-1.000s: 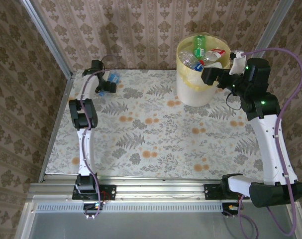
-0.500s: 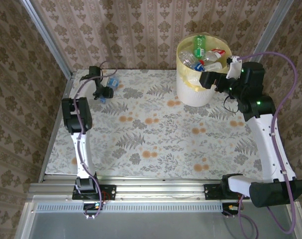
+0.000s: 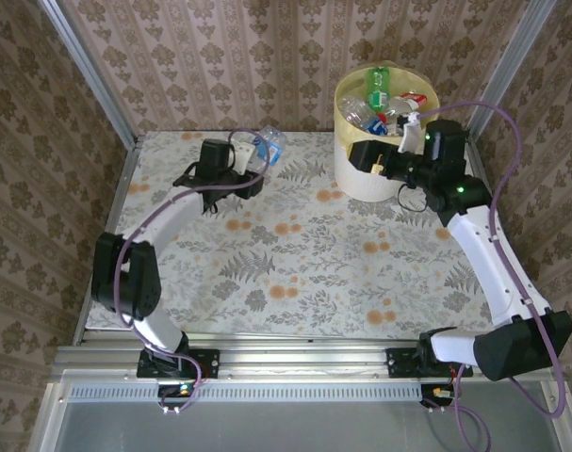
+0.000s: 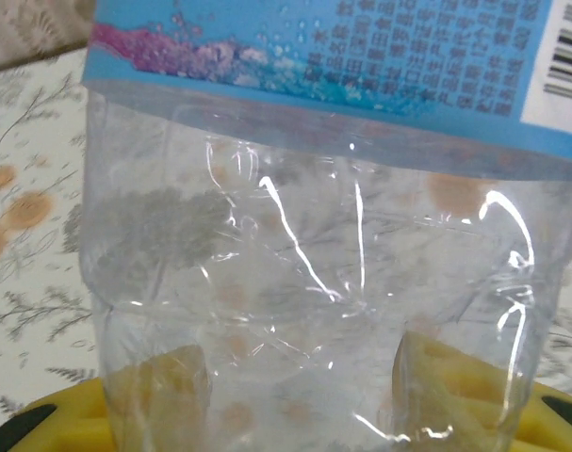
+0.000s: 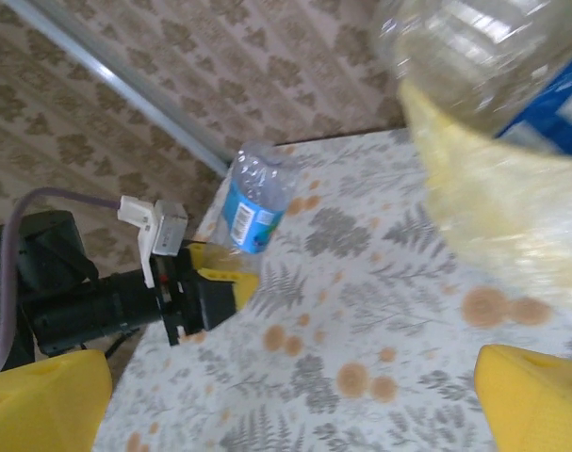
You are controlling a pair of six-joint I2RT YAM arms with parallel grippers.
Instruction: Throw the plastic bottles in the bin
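The left gripper point(image 3: 248, 172) is clamped on the base of a clear plastic bottle with a blue label point(image 3: 268, 146) near the worktop's far edge. The white, yellow-lined bucket bin point(image 3: 359, 184) stands toward the far right corner. The right gripper point(image 3: 361, 155) hangs beside it, jaws apart. The bin looks heaped, so a dropped bottle may bounce out.

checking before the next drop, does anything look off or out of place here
Nothing is spilled. The bin is heaped with bottles to its rim, so another might roll off. The blue-labelled bottle in the left gripper looks creased. The open right gripper sits close beside the bin.
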